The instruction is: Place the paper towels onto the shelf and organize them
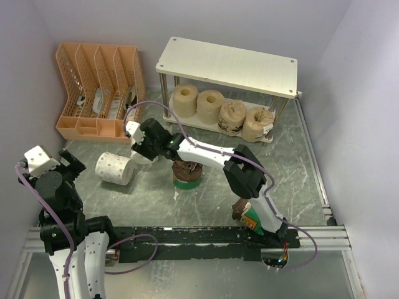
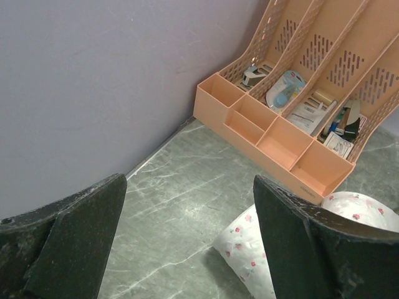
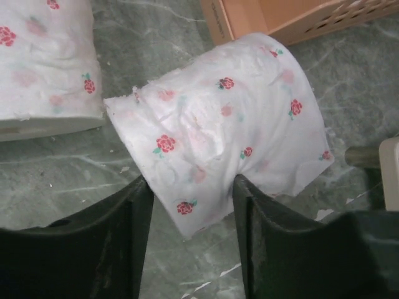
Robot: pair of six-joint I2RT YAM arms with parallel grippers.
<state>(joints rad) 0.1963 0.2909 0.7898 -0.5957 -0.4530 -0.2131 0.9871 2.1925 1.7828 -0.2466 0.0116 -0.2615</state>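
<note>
Your right end effector (image 3: 190,187) has its fingers pressed into both sides of a flowered white roll (image 3: 218,124), and the soft paper is dented under them. That roll lies on its side on the counter (image 1: 299,180), at about 10 o'clock from the counter's middle and just in front of the orange organizer (image 1: 93,93). A second flowered roll (image 1: 115,168) lies just beside it, toward 8 o'clock. You cannot tell whether the two touch.

Your left end effector (image 2: 187,205) hangs wide and holds nothing. It is over the counter at 9 o'clock, near the side wall.

The shelf (image 1: 230,65) stands at 1 o'clock, with four tan rolls (image 1: 211,104) in a row on its lower board. A green-banded roll (image 1: 186,176) stands upright near the middle, under your right arm.
</note>
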